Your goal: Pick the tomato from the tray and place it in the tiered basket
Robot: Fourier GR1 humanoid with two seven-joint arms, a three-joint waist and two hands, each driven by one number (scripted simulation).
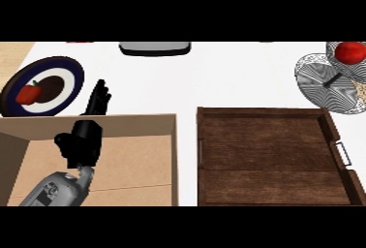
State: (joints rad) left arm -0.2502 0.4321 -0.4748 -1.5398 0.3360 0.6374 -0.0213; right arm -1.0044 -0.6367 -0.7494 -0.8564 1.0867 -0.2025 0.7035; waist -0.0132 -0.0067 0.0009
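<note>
red round tomato [350, 52] in top tier of wire tiered basket [325, 89], far R | dark brown wooden tray [271, 160] mid-R | L hand [97, 99] fingers straight, together, over white counter [214, 82] by dark-blue-rimmed plate [43, 87] w/ red pepper [29, 92] | tan cardboard box [129, 145] near L

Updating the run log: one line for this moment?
red tomato: in wire tiered basket | brown wooden tray: empty | left hand: open, resting | right hand: unseen

Grey rounded forearm [53, 191] with dark markings; boxy black wrist block; slim black left hand [97, 98].
</note>
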